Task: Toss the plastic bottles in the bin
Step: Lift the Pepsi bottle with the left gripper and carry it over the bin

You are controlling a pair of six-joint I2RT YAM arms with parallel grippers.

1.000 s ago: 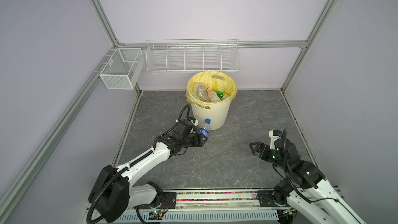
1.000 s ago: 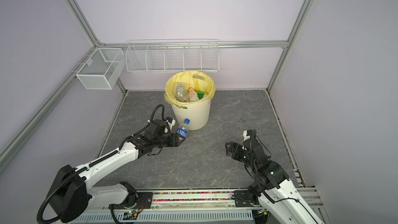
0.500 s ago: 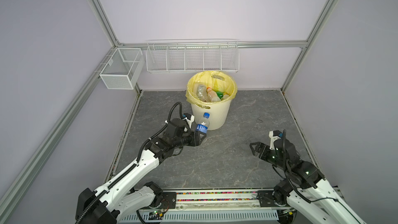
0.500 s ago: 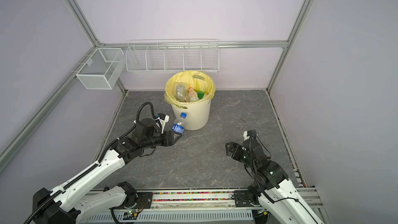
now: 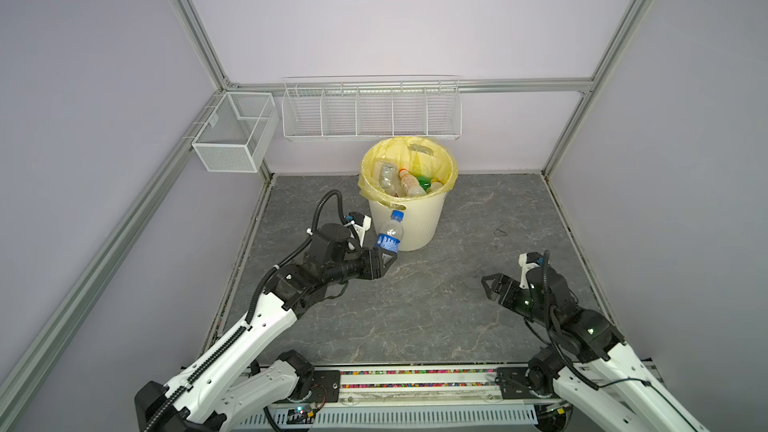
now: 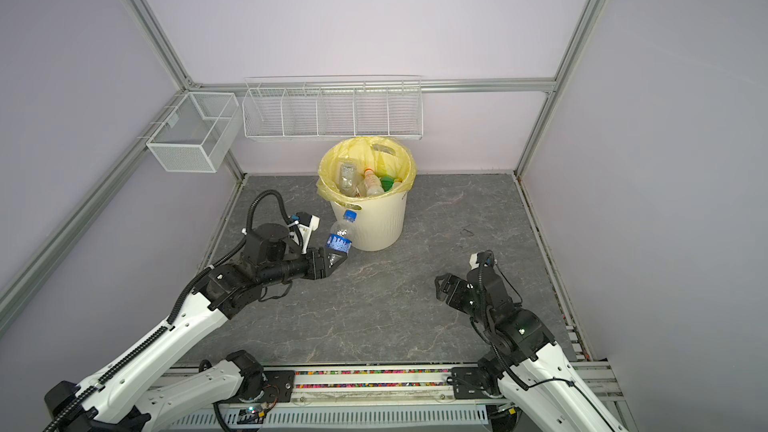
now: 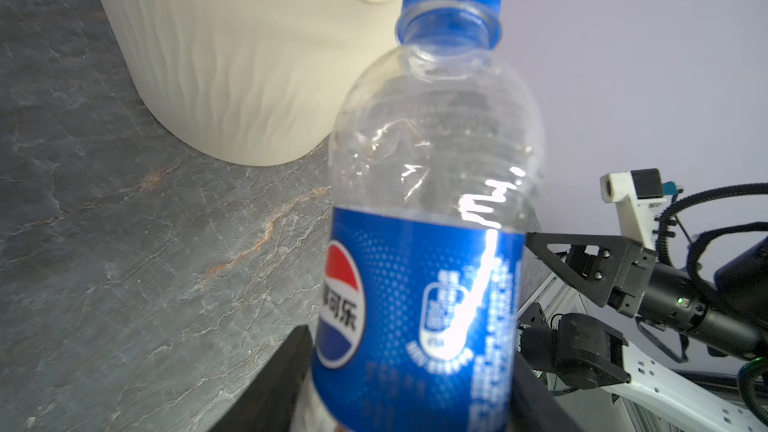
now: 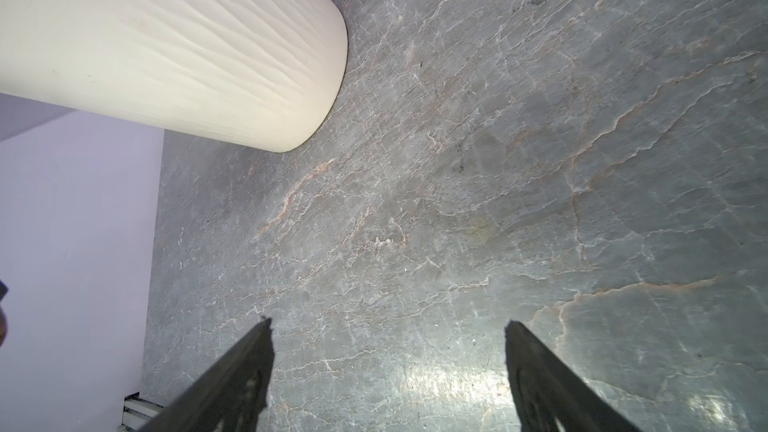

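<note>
The left gripper [image 5: 386, 254] pinches the lower part of a clear bottle [image 5: 391, 231] with a blue cap and a blue label, its jaws pressed against two sides of the body; the bottle is held nearly upright, cap on top, over the grey floor [image 5: 415, 309]. It is just beside the outer wall of the bin [image 5: 419, 224], outside it; if the two touch, one cannot tell. In the left wrist view the bottle [image 7: 428, 243] fills the middle, and the ribbed bin [image 7: 232, 68] stands behind it. Inside the bin, in the yellow bag [image 5: 368, 176], several other bottles [image 5: 405, 182] lie in a heap. The right gripper [image 5: 489, 289] hangs well apart from the bin, over bare floor; its jaws are spread wide with nothing between them.
</note>
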